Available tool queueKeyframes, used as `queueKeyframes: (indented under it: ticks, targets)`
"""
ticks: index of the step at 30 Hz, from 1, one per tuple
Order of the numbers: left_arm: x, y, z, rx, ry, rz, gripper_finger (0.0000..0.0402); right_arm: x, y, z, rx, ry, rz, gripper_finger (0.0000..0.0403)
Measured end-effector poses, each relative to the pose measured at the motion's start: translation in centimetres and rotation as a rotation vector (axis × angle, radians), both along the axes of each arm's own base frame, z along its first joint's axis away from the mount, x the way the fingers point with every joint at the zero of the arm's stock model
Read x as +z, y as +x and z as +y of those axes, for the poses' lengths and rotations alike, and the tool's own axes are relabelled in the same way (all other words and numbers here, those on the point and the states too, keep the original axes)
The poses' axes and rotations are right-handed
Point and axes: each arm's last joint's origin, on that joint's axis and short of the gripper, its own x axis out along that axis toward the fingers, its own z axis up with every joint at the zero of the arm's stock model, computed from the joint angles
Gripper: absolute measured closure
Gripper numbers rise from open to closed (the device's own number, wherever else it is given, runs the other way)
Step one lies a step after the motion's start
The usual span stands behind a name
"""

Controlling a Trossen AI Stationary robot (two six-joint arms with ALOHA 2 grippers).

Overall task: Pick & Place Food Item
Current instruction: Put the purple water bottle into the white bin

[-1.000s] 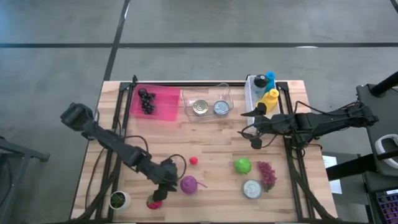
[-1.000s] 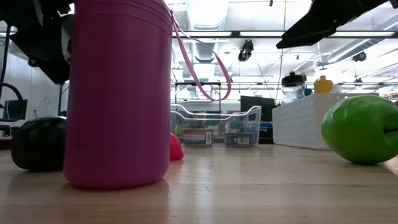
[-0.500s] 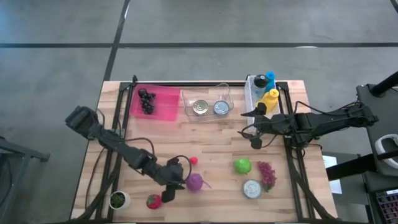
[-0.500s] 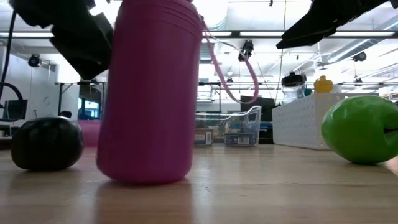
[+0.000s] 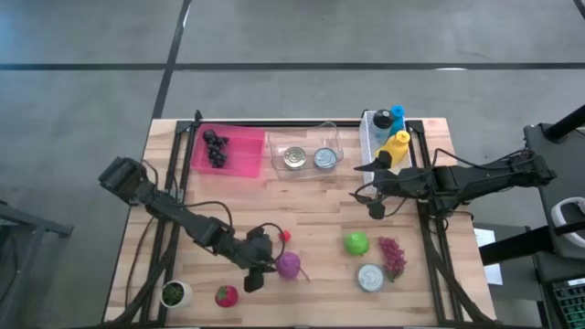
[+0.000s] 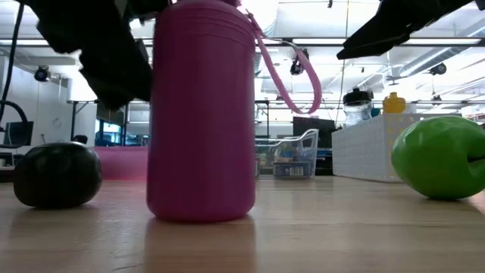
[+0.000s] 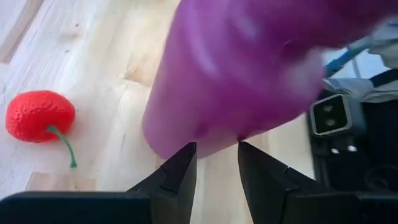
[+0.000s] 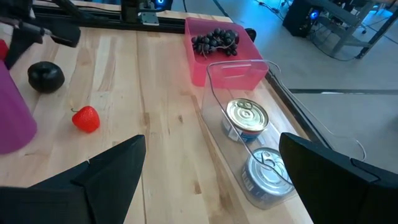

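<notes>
Near the front left corner, a small potted plant (image 5: pixel 174 293), then a red strawberry (image 5: pixel 226 295). Left gripper (image 5: pixel 260 270) low beside purple bottle (image 5: pixel 290 266), fingers narrowly apart, pinching nothing. Farther right, green apple (image 5: pixel 356 243). Right gripper (image 5: pixel 374 189) raised, fingers spread wide, empty.

No text, label, brand, number or sign can be read anywhere in these views; the two tins (image 8: pixel 247 118) in the clear bin (image 8: pixel 219 73) carry labels, but the print on them is too small to make out
</notes>
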Motion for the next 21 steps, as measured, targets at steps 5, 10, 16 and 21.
queueKeyframes:
  ticks: [5, 10, 16, 21]
  targets:
    - [-1.6, 0.5, -0.2, 0.007, 0.014, 0.037, 0.0279, 0.0, 0.0, 0.0, 0.000, 0.000, -0.001, 0.0037]
    - [-2.6, 1.4, -0.3, 0.018, 0.000, 0.009, 0.0279, 0.0, 0.0, 0.0, 0.000, 0.000, -0.001, 0.0037]
    - [-2.9, 2.4, 0.0, 0.041, -0.021, -0.050, 0.0279, 0.0, 0.0, 0.0, 0.000, 0.000, -0.001, 0.0037]
    - [-3.6, 3.1, 0.9, 0.087, -0.004, -0.052, 0.0279, 0.0, 0.0, 0.0, 0.000, 0.000, -0.001, 0.0037]
